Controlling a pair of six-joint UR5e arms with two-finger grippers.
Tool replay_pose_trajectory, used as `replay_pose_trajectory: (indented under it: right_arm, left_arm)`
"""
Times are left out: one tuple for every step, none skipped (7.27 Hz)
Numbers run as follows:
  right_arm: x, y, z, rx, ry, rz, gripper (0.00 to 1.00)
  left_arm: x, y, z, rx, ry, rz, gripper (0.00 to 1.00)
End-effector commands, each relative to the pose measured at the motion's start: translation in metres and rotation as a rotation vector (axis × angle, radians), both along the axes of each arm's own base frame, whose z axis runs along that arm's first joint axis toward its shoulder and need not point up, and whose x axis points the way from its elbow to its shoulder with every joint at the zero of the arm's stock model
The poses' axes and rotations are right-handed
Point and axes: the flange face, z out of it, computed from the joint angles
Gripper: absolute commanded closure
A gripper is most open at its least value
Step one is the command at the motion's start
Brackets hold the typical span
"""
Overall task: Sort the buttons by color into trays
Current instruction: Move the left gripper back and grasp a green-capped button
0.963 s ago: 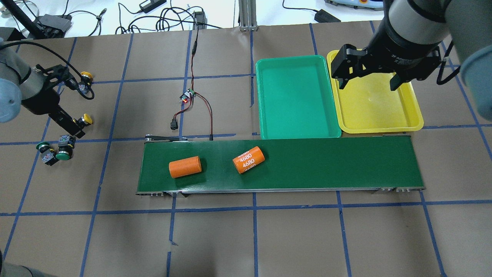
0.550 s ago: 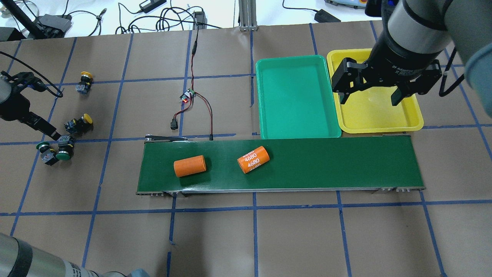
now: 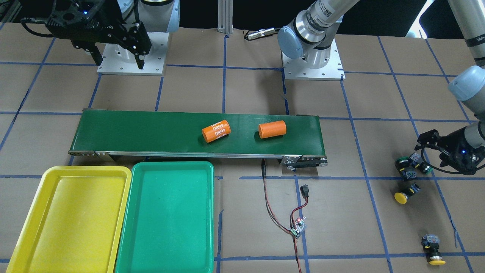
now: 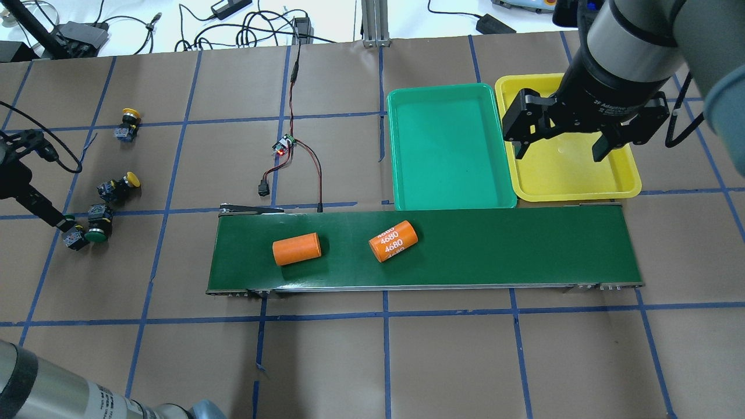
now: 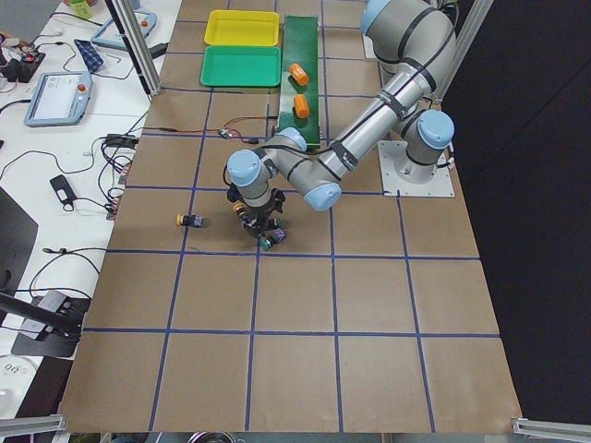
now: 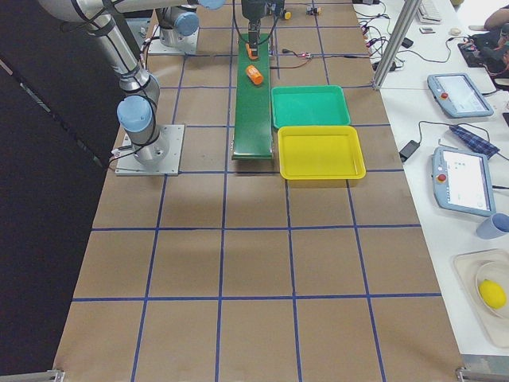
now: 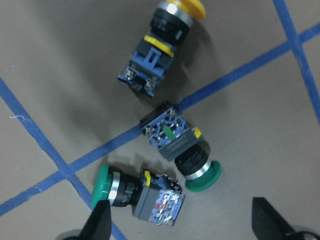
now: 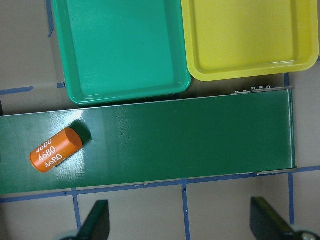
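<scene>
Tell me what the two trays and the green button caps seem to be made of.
Yellow tray and green tray: likely moulded plastic, smooth and semi-glossy, with soft highlights and rounded rims. Green button caps: probably plastic, satin, uniform colour; the shiny silver collar behind each looks like metal, perhaps plated.

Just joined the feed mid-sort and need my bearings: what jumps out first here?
The bright yellow plastic tray and the green plastic tray lie side by side, both holding nothing, beside the long dark-green conveyor belt, which carries two orange cylinders. Far to the robot's left, the left gripper, open, hovers over two green-capped push buttons lying close together. The right gripper hangs open high above the belt's tray end.
</scene>
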Motion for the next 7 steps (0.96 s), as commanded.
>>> replay_pose_trajectory:
  right_arm:
    - [0.0,0.0,0.0,0.001,0.002,0.0,0.0]
    - [0.0,0.0,0.0,-0.001,0.002,0.0,0.0]
    - [0.0,0.0,0.0,-0.001,0.003,0.0,0.0]
    - [0.0,0.0,0.0,-0.001,0.002,0.0,0.0]
    - [0.0,0.0,0.0,0.001,0.003,0.0,0.0]
    - [0.0,0.0,0.0,0.001,0.003,0.0,0.0]
    - [0.0,-0.001,0.0,-0.001,0.003,0.0,0.0]
  left_arm:
    - [0.017,0.005,-0.015,-0.019,0.0,-0.146,0.0]
    - [0.017,0.004,-0.021,-0.015,0.002,-0.143,0.0]
    - [0.02,0.002,-0.027,-0.021,-0.004,-0.148,0.0]
    - [0.019,0.003,-0.037,-0.012,0.007,-0.142,0.0]
    - [0.018,0.004,-0.043,-0.005,0.018,-0.138,0.0]
    - [0.014,0.008,-0.05,0.004,0.029,-0.133,0.0]
    - [0.009,0.013,-0.057,0.012,0.039,-0.134,0.0]
